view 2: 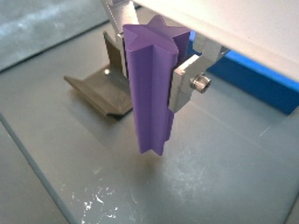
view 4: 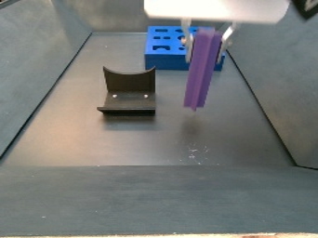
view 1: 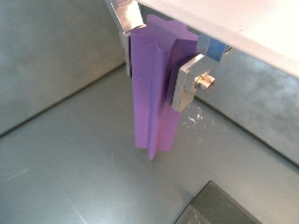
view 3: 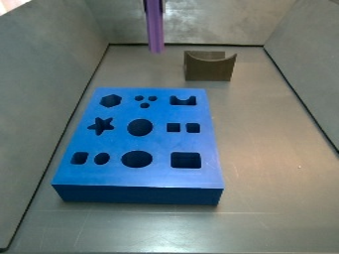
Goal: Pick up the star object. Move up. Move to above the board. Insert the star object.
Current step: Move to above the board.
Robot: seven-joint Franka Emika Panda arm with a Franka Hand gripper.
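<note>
My gripper (view 1: 158, 63) is shut on the star object (view 1: 152, 96), a tall light-purple ridged prism. It hangs upright from the silver fingers (view 1: 188, 83), with its lower end off the grey floor. Both wrist views show it, with its star-shaped top clear in one (view 2: 155, 44). In a side view the star object (view 4: 203, 67) hangs under the gripper (view 4: 206, 35), between the fixture and the right wall. The board (view 3: 139, 186) is a thick blue slab with a star hole (view 3: 99, 125) and other cut-outs. It lies apart from the star object (view 3: 155, 25) and shows far back in another side view (view 4: 163, 56).
The olive-brown notched fixture (view 3: 208, 65) stands on the floor near the held prism and also shows in other views (view 4: 126, 95) (view 2: 100, 94). Grey walls enclose the floor on all sides. A dark corner (view 1: 228, 206) shows low in a wrist view.
</note>
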